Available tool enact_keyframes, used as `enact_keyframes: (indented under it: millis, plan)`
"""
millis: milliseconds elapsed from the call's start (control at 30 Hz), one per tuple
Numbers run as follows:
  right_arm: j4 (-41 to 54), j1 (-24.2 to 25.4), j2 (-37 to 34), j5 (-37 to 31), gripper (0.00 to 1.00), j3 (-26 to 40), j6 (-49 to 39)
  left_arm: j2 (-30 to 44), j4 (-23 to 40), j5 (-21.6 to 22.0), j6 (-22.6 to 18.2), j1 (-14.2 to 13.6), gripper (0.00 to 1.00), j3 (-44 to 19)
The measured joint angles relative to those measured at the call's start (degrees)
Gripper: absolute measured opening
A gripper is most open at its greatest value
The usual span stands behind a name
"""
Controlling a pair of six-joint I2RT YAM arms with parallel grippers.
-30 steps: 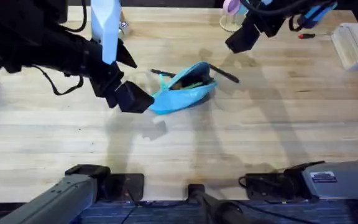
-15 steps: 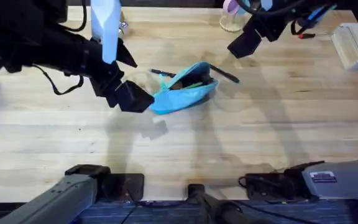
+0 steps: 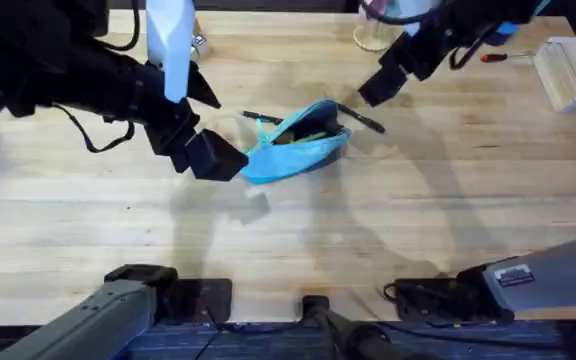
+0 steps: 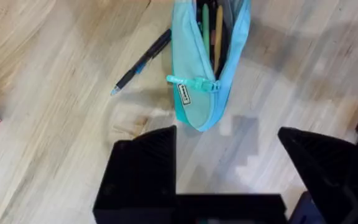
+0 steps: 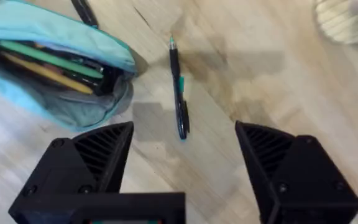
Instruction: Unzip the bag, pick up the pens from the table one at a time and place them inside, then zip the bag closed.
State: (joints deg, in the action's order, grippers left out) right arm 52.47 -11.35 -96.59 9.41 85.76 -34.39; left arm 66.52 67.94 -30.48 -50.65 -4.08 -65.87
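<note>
A large light wooden butcher-block tabletop (image 3: 298, 220) with lengthwise plank strips is seen across the overhead view. Soft grey shadows are cast on its surface near the middle. At the far edge a clear ribbed round container with a pink top (image 3: 371, 28) is set. At the far right a pale ribbed rectangular box (image 3: 571, 72) is placed, with a small red-handled tool (image 3: 495, 57) just beside it. Beyond the far edge a dark strip is visible; nothing of walls or windows can be made out.
</note>
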Motion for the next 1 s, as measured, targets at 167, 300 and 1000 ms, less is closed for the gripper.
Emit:
enact_keyframes:
  millis: [167, 300, 1000]
  plan:
    - [-1.4, 0.4, -6.0, -1.1, 0.996, 0.0, 3.0, 0.0, 0.0, 0.0, 0.0, 0.0, 0.993, 0.0]
    - [-2.8, 0.4, -9.6, -1.7, 0.996, 0.0, 4.7, 0.0, 0.0, 0.0, 0.0, 0.0, 0.993, 0.0]
    - [-9.0, 0.4, -19.0, -2.3, 0.997, 0.1, 8.0, 0.0, 0.0, 0.0, 0.0, 0.0, 0.993, 0.0]
